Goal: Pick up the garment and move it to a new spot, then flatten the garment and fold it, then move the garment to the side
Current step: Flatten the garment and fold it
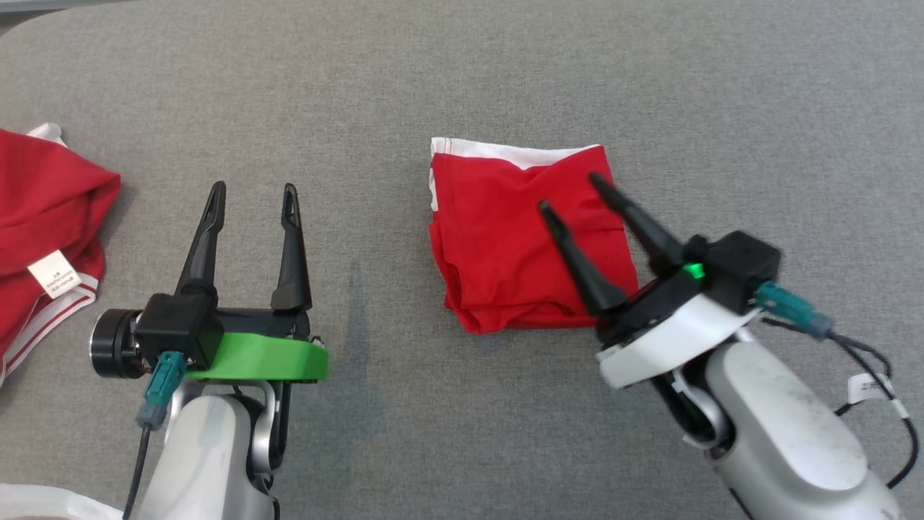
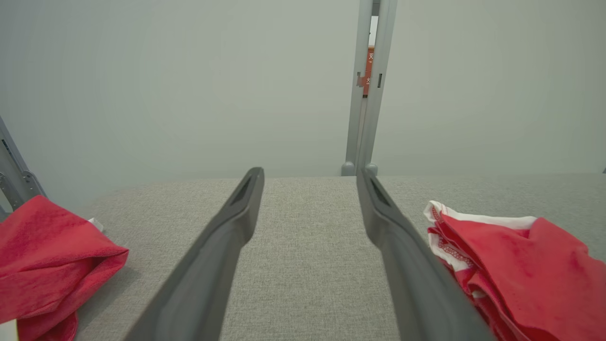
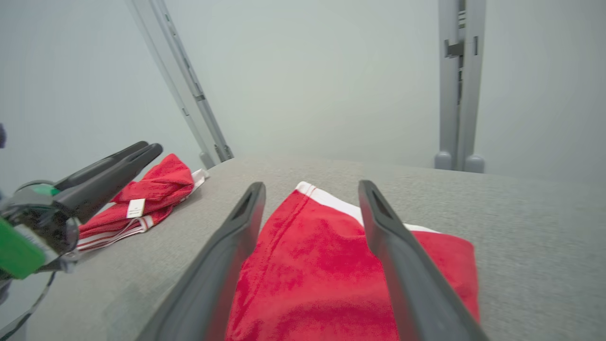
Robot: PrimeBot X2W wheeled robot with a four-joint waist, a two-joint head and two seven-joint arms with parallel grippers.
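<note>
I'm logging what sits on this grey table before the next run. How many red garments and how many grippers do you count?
Red garments: 2, the folded garment and the crumpled garment
Grippers: 2, the left gripper and the right gripper
Total: 4

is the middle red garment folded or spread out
Folded: the garment lies as a compact square, layered edges showing at its front.

Red garment [image 1: 505, 238], white trim

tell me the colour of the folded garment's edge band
White band on the red folded garment; best in the head view.
</note>
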